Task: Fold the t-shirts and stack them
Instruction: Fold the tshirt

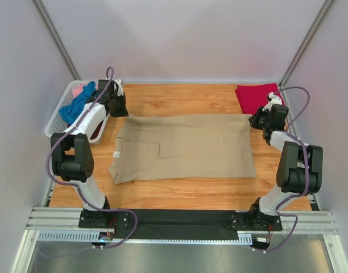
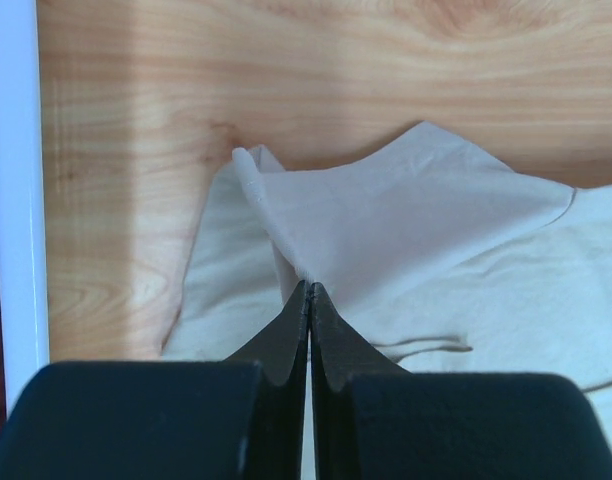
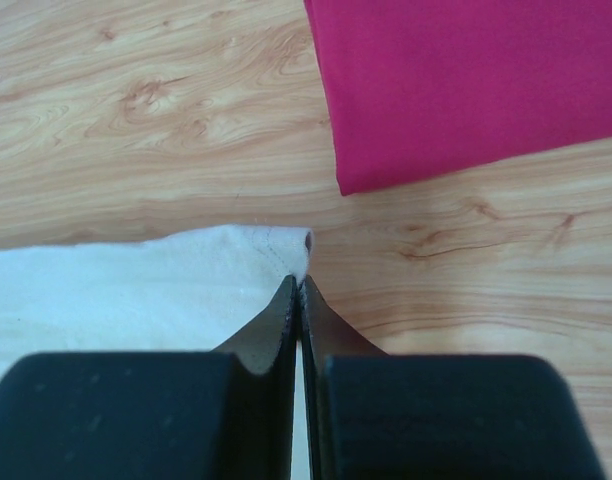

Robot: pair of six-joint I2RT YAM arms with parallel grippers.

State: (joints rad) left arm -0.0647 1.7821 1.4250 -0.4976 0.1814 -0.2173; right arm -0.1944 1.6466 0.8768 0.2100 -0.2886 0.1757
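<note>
- The wooden table [image 1: 185,96] carries everything.
- The tan t-shirt [image 1: 185,148] lies spread flat across the middle of the table, its long side running left to right.
- A white lattice basket [image 1: 53,124] stands at the table's far left edge, with a blue t-shirt [image 1: 76,107] and a pink t-shirt [image 1: 77,89] bunched inside.
- The red t-shirt [image 1: 256,96] lies folded in the far right corner, apart from the tan one.
- The left pincer [image 2: 308,292], pressed together, pinches the tan shirt's far left corner, raising a fold.
- The right pincer [image 3: 298,287], pressed together, pinches its far right corner.
</note>
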